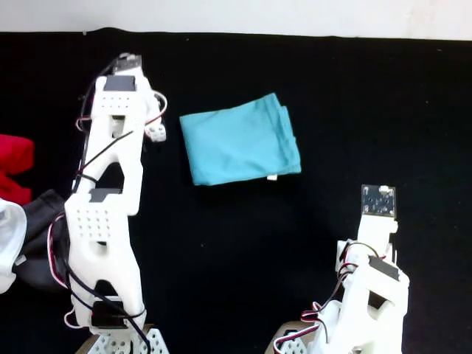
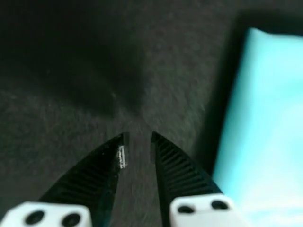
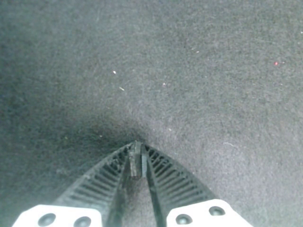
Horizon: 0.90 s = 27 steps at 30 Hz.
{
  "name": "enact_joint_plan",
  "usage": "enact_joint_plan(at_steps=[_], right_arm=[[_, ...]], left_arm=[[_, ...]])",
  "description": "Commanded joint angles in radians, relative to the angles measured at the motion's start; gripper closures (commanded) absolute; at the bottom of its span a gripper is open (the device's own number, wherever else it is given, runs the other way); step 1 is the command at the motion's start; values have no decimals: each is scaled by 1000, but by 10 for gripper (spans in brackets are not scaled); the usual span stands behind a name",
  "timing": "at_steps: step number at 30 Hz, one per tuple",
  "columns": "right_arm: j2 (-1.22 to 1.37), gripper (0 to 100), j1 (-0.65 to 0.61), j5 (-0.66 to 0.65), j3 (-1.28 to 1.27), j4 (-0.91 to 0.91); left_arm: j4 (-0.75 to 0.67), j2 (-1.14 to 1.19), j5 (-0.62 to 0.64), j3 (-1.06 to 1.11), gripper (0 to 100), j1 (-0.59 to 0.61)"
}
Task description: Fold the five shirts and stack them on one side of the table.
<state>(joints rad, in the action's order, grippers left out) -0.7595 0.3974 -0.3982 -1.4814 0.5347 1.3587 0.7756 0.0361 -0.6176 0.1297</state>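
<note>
A folded teal shirt (image 1: 240, 140) lies on the black table (image 1: 243, 251) at mid-back. The left arm stands just to its left, and in the left wrist view my left gripper (image 2: 138, 138) hangs slightly open over bare cloth, with the teal shirt (image 2: 265, 123) close beside one finger. Nothing sits between its fingers. Low at the right, the right arm is tucked back, and my right gripper (image 3: 137, 149) is shut on nothing above the black cloth. More shirts, a red one (image 1: 15, 166), a dark one (image 1: 40, 236) and a white one (image 1: 9, 243), are heaped at the left edge.
A white wall strip (image 1: 295, 16) runs along the table's far edge. Open black cloth stretches across the middle and the right half of the table.
</note>
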Motion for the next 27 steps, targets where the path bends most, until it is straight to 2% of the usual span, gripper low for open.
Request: enact_joint_plan(at_steps=[1, 9, 11, 15, 20, 23, 27], right_arm=[[-2, 992, -21, -3, -4, -24], [-2, 989, -41, -9, 4, -13], [4, 987, -64, -11, 74, 58], [10, 939, -128, -6, 384, 312], [128, 927, -338, 6, 860, 588], [317, 927, -446, 103, 1116, 702], [602, 925, -527, 244, 1434, 768]], left_arm=[[-48, 27, 20, -5, 910, 8], [-87, 61, 26, 10, 910, 12], [-91, 73, 28, 10, 910, 12], [-91, 77, 28, 7, 911, 12], [-92, 77, 28, 7, 911, 7], [-94, 77, 28, 7, 912, 7], [-95, 79, 28, 7, 912, 5]])
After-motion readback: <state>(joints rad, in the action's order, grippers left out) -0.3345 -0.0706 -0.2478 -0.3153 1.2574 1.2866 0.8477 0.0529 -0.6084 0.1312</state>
